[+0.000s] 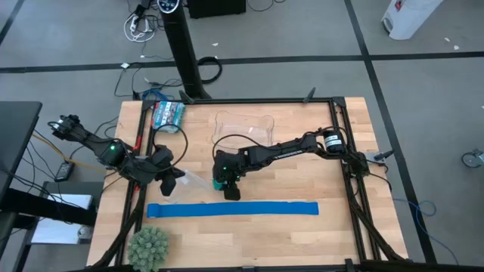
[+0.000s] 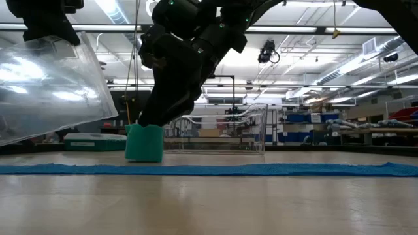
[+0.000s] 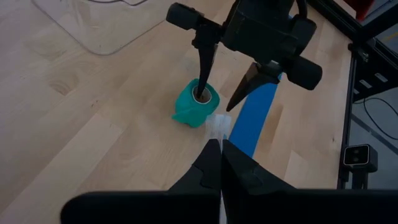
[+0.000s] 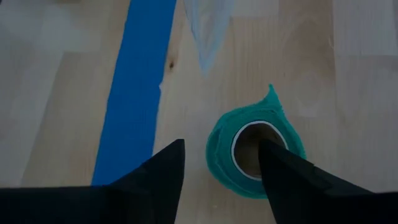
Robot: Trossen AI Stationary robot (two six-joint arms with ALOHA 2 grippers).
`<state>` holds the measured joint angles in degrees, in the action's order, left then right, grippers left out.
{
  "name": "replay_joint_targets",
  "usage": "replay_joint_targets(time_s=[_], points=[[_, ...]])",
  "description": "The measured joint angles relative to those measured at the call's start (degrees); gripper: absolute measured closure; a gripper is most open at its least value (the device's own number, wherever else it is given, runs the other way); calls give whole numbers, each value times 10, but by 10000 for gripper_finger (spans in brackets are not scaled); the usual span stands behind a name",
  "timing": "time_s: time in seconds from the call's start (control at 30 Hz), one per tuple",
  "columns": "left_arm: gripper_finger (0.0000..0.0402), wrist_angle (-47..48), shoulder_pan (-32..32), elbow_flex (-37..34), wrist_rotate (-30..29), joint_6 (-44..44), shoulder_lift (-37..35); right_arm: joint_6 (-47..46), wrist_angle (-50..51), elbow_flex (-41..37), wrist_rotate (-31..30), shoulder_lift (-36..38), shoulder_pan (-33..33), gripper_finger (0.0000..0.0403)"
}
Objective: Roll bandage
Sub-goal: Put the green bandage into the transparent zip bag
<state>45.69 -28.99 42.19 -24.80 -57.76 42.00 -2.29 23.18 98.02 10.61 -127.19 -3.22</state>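
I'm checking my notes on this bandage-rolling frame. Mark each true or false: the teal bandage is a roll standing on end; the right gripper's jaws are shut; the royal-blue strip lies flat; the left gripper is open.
1. The teal fabric bandage is a roll standing on end. True.
2. The right gripper is shut. False: its jaws are open, one finger inside the roll's core.
3. The royal-blue fabric strip lies flat on the wooden table. True.
4. The left gripper is open. False: shut on a clear plastic bag.

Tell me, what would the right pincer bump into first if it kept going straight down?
The right pincer would probably meet the teal bandage roll first: one finger already points into its hollow core, with the wooden table underneath.
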Motion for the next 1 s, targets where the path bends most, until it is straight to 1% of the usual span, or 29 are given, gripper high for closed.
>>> replay_joint_targets(time_s=[0.2,0.3,0.43,0.57,0.63,0.7,0.83,0.87,1.0], points=[[399,-6,0,0,0,0,0,23,16,0,-11,0,0,239],[399,-14,0,0,0,0,0,24,58,-3,-10,-2,0,255],[399,-12,0,0,0,1,0,34,78,-2,-13,-3,-5,257],[399,-12,0,0,0,3,0,30,63,-3,-29,-3,-6,263],[399,-13,0,0,0,3,0,23,43,-3,-33,-3,-6,279],[399,-14,0,0,0,3,0,23,28,-3,-28,-3,-6,303],[399,-20,0,0,3,3,0,20,25,-3,-2,-3,-5,377],[399,-21,0,0,4,3,0,19,24,-3,5,-3,-5,388],[399,-22,0,0,5,4,0,-3,36,5,13,-2,-6,393]])
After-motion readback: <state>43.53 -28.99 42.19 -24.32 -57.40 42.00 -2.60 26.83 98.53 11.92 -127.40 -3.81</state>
